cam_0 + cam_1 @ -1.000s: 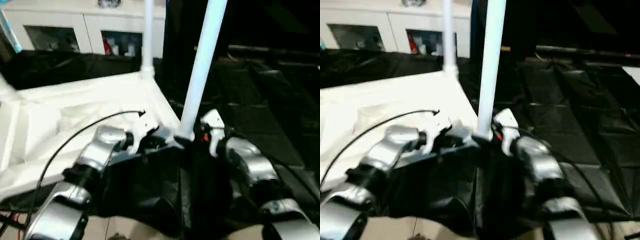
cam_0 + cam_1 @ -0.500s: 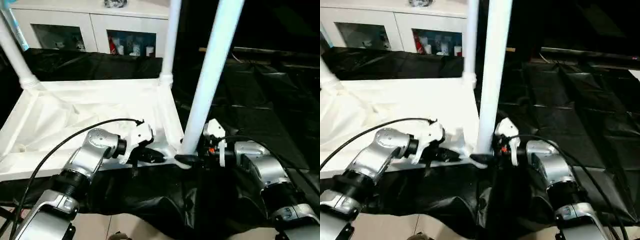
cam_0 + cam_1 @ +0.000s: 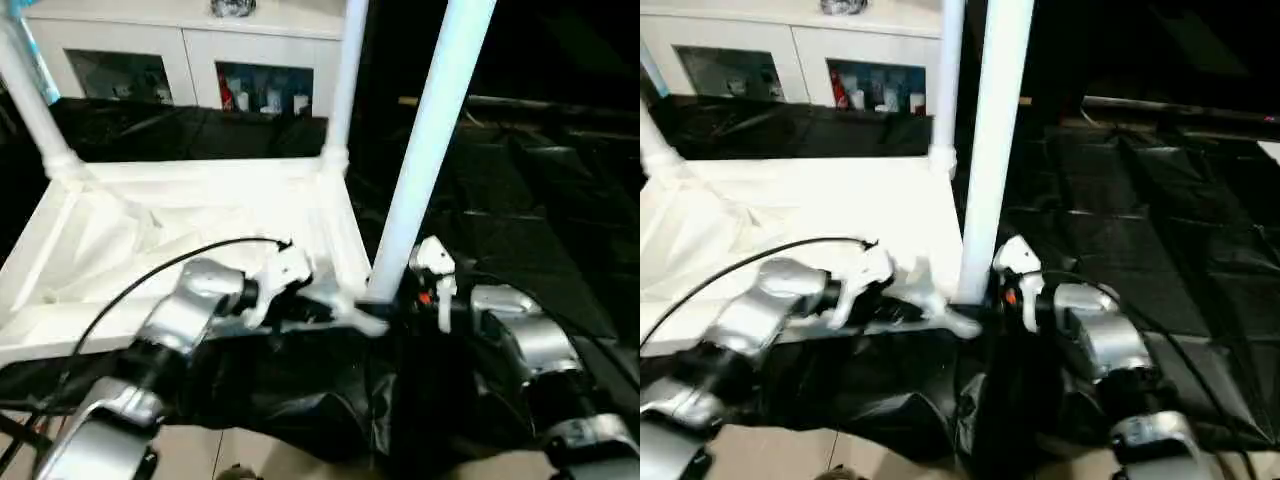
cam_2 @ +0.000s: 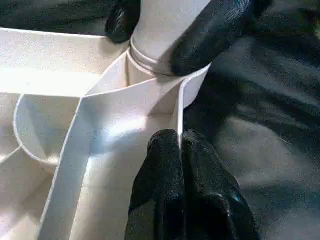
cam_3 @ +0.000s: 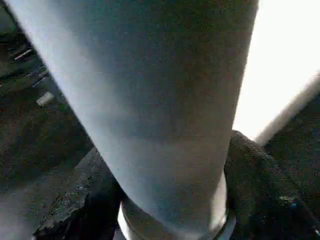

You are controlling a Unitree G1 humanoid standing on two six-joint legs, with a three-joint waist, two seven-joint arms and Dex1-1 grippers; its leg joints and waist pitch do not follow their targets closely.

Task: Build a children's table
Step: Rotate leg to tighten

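Note:
The children's table lies upside down, its white top (image 3: pixel 150 230) showing the ribbed underside on a black sheet. Three of its legs stand up from corners: far left (image 3: pixel 30 100), far right (image 3: pixel 343 80), and near right (image 3: pixel 430 150). My left gripper (image 4: pixel 178 142) is shut on a thin rib wall of the top beside the near right corner. My right gripper (image 3: pixel 395 300) grips the base of the near right leg (image 5: pixel 165 100). Its fingers (image 4: pixel 215 30) press against both sides just above the socket.
A white cabinet with glass doors (image 3: pixel 180 60) stands behind the table. The black sheet (image 3: pixel 520 200) covers the work table to the right and in front. A black cable (image 3: pixel 150 275) arcs over my left forearm.
My right gripper's fingers have closed in on the base of the near right leg. My left gripper has kept its hold on the rib. The head camera has shifted.

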